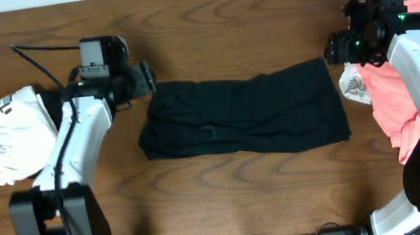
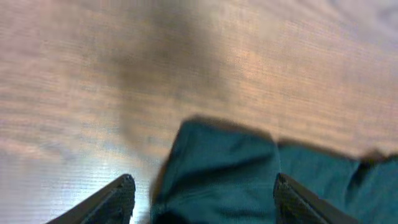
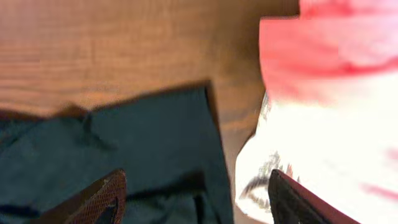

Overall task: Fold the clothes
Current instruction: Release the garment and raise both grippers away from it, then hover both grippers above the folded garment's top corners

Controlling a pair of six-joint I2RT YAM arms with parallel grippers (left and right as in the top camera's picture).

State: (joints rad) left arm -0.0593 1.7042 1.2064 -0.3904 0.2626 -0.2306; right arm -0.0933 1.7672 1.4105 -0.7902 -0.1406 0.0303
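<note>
Has the black shirt (image 1: 247,114) flat across the middle of the bench (image 1: 231,205), a wide band with one far corner in reach of each arm. Holds the left end effector (image 1: 145,79) just beside the left corner, fingers spread, gripping nothing. Mirrors this with the right end effector (image 1: 332,48), likewise open and empty. Parks the white printed garment (image 1: 10,133) and salmon-pink garment (image 1: 417,96) at the edges, clear of the folding area. Probably sets up a two-corner grab.

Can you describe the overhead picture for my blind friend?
A black shirt lies folded in a strip on the table, left gripper and right gripper at its ends. White clothes sit far left, pink clothes far right.
</note>
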